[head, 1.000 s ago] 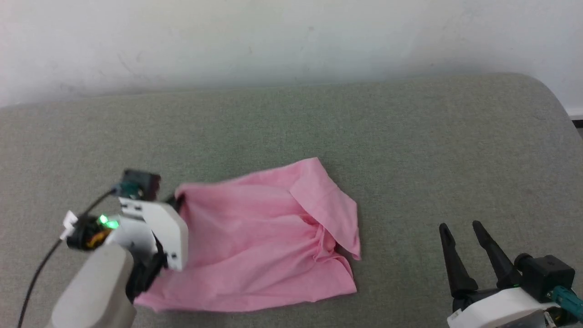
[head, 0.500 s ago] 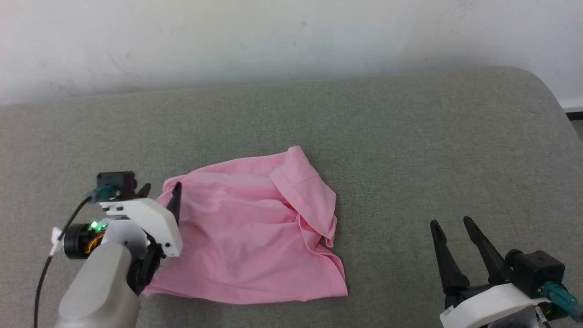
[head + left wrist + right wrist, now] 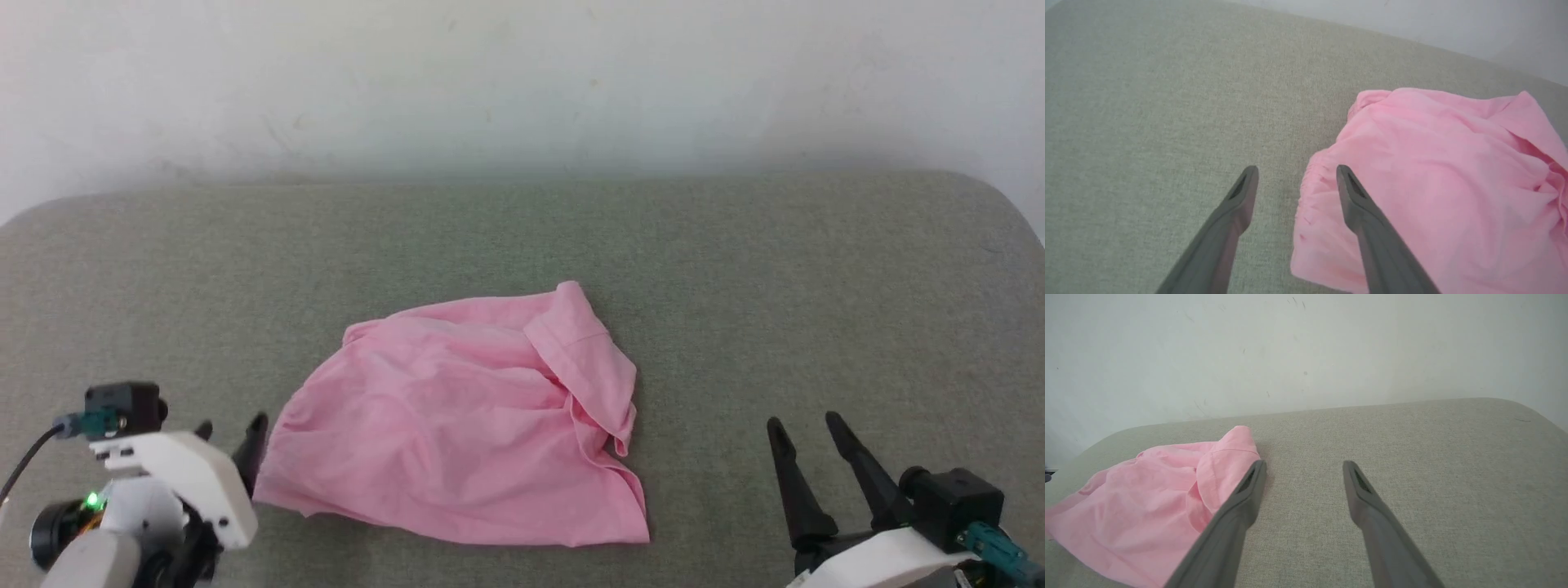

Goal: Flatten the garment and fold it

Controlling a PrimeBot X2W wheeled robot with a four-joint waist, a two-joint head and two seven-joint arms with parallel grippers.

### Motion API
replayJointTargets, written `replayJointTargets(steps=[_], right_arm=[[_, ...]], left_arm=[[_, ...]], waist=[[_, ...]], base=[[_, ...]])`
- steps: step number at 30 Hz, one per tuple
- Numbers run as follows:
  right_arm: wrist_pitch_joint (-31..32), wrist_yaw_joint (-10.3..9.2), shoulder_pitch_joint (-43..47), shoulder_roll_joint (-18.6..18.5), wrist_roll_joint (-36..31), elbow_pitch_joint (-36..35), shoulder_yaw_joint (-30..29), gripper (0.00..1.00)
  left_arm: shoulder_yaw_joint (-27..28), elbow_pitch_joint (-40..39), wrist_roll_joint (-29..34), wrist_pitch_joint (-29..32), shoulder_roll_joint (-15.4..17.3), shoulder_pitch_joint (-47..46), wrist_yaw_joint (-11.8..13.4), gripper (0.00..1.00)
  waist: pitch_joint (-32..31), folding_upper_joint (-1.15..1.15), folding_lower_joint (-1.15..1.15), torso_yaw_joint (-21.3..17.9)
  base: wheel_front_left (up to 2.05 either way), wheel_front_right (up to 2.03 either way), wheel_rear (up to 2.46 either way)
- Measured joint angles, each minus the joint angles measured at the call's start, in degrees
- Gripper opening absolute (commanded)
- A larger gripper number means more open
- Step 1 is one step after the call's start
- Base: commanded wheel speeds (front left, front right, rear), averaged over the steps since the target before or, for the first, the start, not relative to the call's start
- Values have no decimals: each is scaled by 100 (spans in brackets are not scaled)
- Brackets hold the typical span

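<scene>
Garment [image 3: 457,425] crumpled, ungrasped
Left gripper [image 3: 231,429] released beside its nine o'clock edge; right gripper [image 3: 802,425] (also released) apart at three.

The garment [image 3: 457,425] is a plain light pink without any print, and inside its folds the pink becomes a little darker. The padded surface [image 3: 735,269] is a dull grey-green with a fine woven grain. The wall [image 3: 522,73] is off-white with some faint grey marks. The left gripper [image 3: 231,423] and the right gripper [image 3: 802,420] have dark, almost black fingers [image 3: 796,490] and white housings. At the left wrist there is a small green light [image 3: 92,498], a black camera block [image 3: 122,400], a teal plug [image 3: 98,423] and a black cable [image 3: 24,469].
</scene>
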Motion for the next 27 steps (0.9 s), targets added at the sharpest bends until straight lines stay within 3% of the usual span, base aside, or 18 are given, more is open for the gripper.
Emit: replayJointTargets(steps=[7,12,18,19,20,22,27], right_arm=[[22,0,13,0,0,-3,119,100],[69,0,-30,0,4,0,155,100],[125,0,-105,0,8,53,159,100],[147,0,-105,0,9,71,160,100],[178,0,-105,-1,9,92,167,100],[354,0,-105,-1,-12,166,209,100],[1176,0,-123,1,22,466,549,100]], left_arm=[[-151,-556,-312,1129,305,494,84,100],[-406,-203,-288,1394,267,379,97,100],[-722,355,-286,1918,193,-58,-57,100],[-757,393,-297,1993,201,-108,-81,94],[-781,423,-300,2038,220,-138,-124,40],[-813,439,-318,2060,219,-168,-199,0],[-864,241,-255,1740,146,-60,-252,0]], waist=[[12,0,0,32],[152,0,0,-50],[293,0,0,-220],[304,0,0,-247],[312,0,0,-270],[313,0,0,-300],[260,0,1,-255]], base=[[0,0,0],[0,0,0],[0,0,0],[0,0,0],[0,0,0],[0,0,0],[0,0,0]])
